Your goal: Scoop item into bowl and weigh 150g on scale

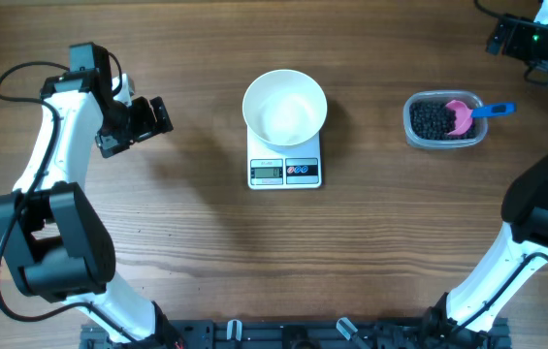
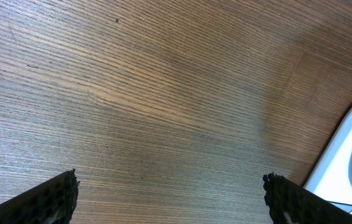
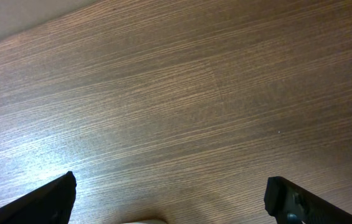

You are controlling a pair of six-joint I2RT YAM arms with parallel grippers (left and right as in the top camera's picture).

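While no tool is in hand, the left gripper (image 2: 169, 182) stands fully spread and empty above the bare surface (image 1: 206, 242), left of the scale (image 1: 284, 171). The right gripper (image 3: 171, 182) is likewise released and holds nothing, at the far right edge beyond the clear tub (image 1: 411, 121). The bowl (image 1: 284, 105) sits on the scale, presumably so added weight registers directly. The item (image 1: 433, 120), a heap of black beads, lies in the tub. The pink scoop (image 1: 463, 114) rests on it with its handle turned toward the right arm, apparently for pickup.
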